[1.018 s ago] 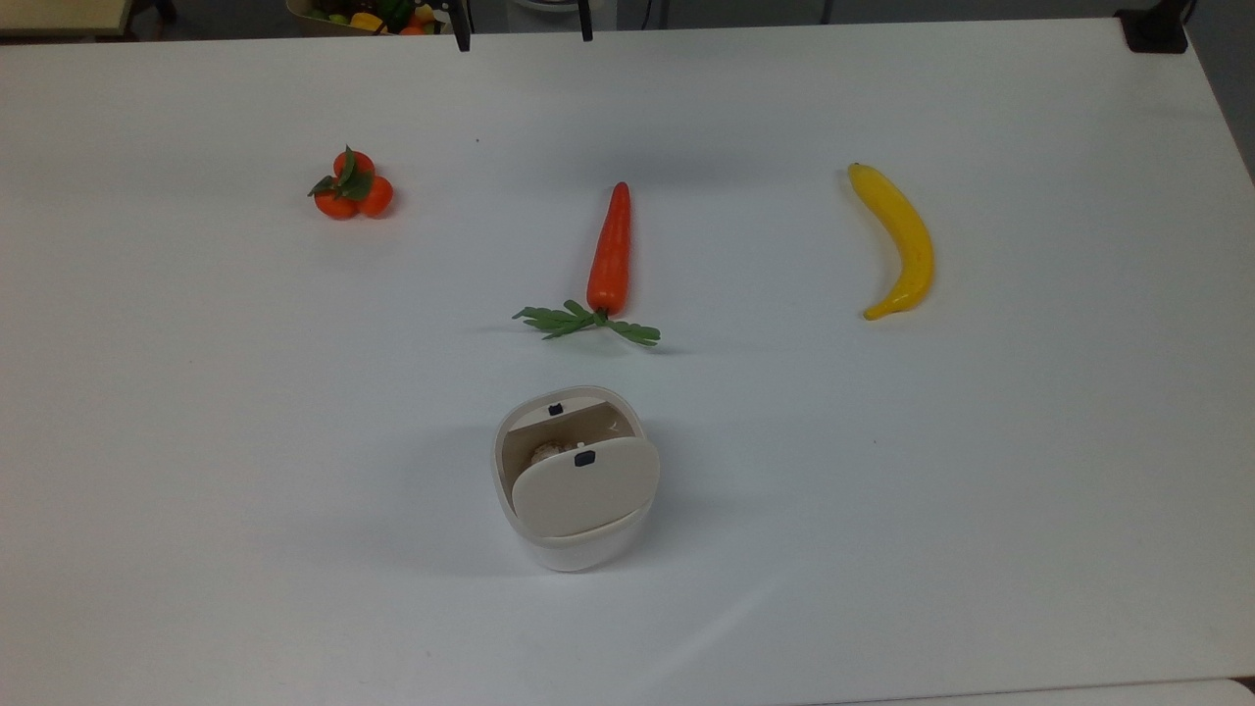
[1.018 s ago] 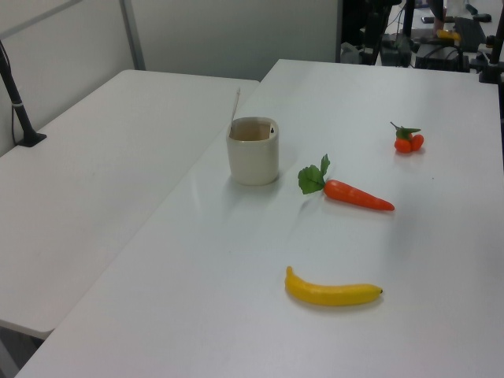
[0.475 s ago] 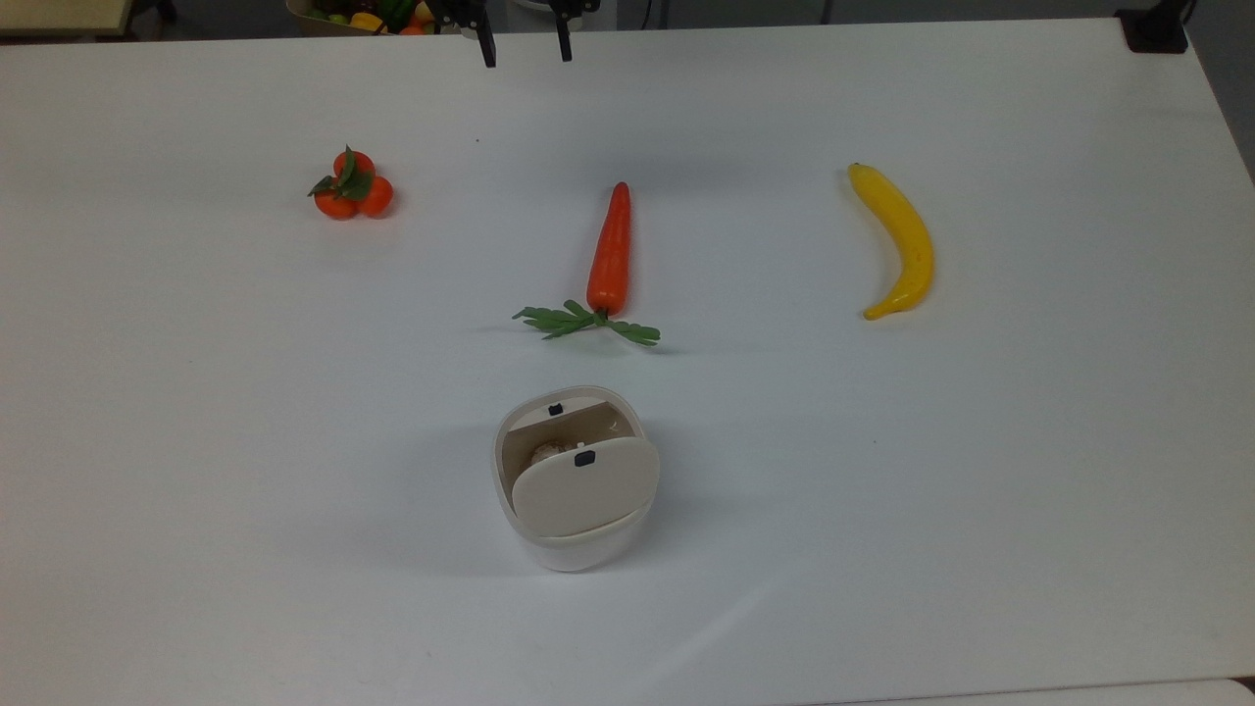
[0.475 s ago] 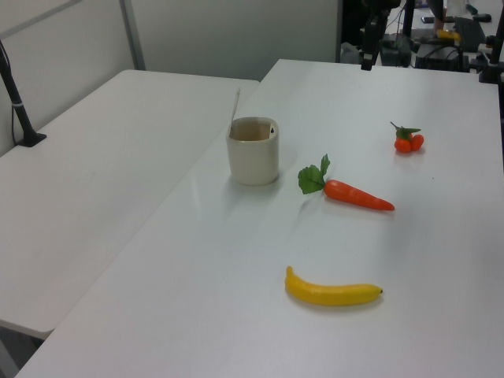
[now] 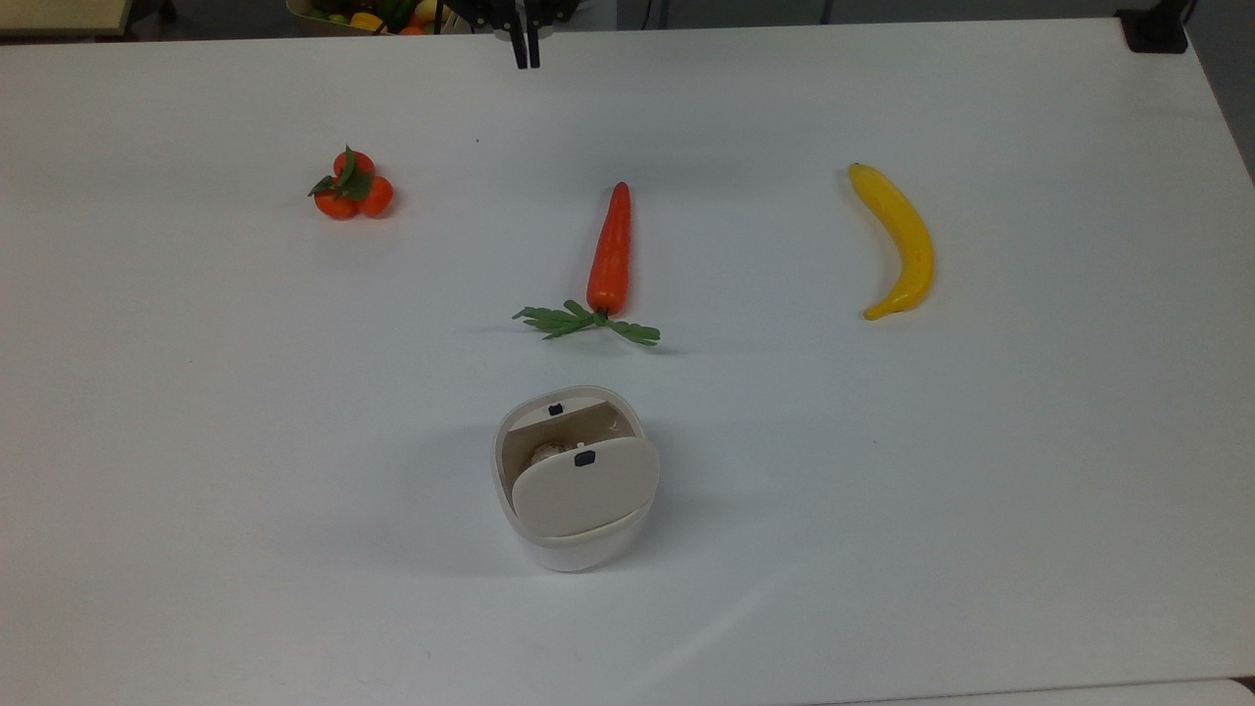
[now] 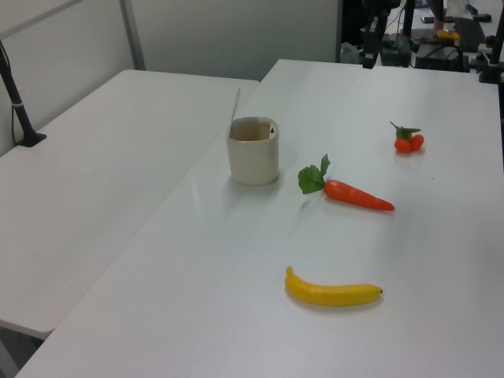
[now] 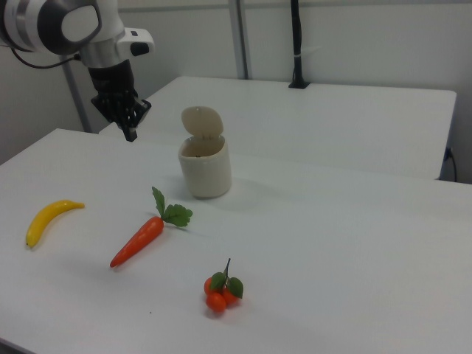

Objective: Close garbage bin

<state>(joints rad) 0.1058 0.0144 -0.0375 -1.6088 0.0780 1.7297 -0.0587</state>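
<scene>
The garbage bin (image 5: 574, 480) stands on the counter (image 5: 980, 441) near the carrot (image 5: 610, 250), lid (image 7: 202, 121) upright, nothing closed yet. The gripper (image 5: 526, 49), apparently pinched together and empty, hangs well apart.

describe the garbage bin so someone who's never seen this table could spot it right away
On the white table, find the carrot in the top view; the garbage bin sits just beyond its leafy end. It is the one white container among fruit and vegetables, its beige lid standing open.

In the top view, the garbage bin (image 5: 574, 480) sits below the carrot (image 5: 608, 250); tomatoes (image 5: 351, 185) lie left, the banana (image 5: 900, 240) right.
</scene>
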